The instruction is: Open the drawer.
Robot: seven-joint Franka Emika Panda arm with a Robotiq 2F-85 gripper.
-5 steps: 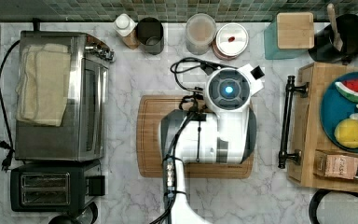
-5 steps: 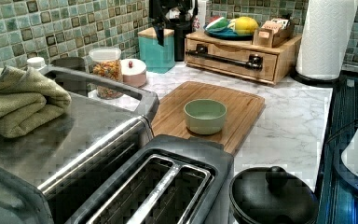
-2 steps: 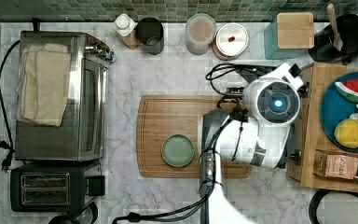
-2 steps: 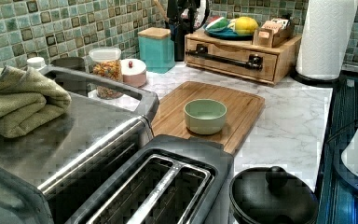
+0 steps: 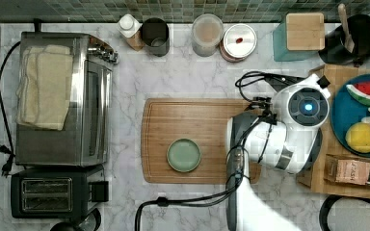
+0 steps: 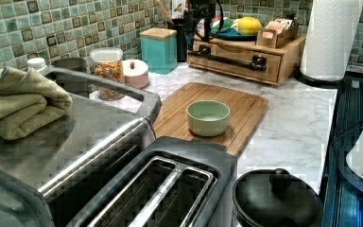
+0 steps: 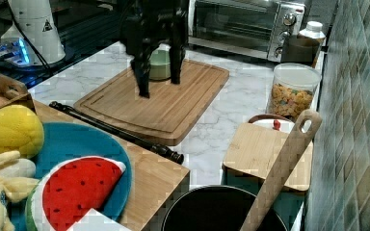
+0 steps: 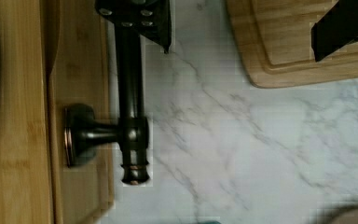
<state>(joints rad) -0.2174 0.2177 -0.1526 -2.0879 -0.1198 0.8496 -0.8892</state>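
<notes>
The drawer (image 6: 236, 67) is the light-wood front of the low wooden box, and it sits flush with the box. Its long black bar handle (image 7: 115, 130) runs along the front, and the bar's end and one mount (image 8: 129, 107) are close below the wrist. My gripper (image 7: 160, 87) hangs open above the counter, just in front of the handle, with nothing between its fingers. One finger (image 8: 142, 21) stands over the bar and the other finger (image 8: 342, 28) is over the cutting board's corner. In the top view the arm (image 5: 289, 134) covers the handle.
A green bowl (image 5: 183, 155) sits on the wooden cutting board (image 5: 192, 120) beside the arm. A blue plate (image 5: 347, 113) of toy fruit and a box lie on top of the drawer unit. A teal box (image 5: 304, 31), utensil pot (image 5: 356, 33), jars, toaster oven (image 5: 62, 96) and toaster (image 5: 48, 195) line the edges.
The arm has swung towards the top view's right, from above the cutting board and bowl to the drawer's handle. The bowl is now uncovered. The drawer has not moved.
</notes>
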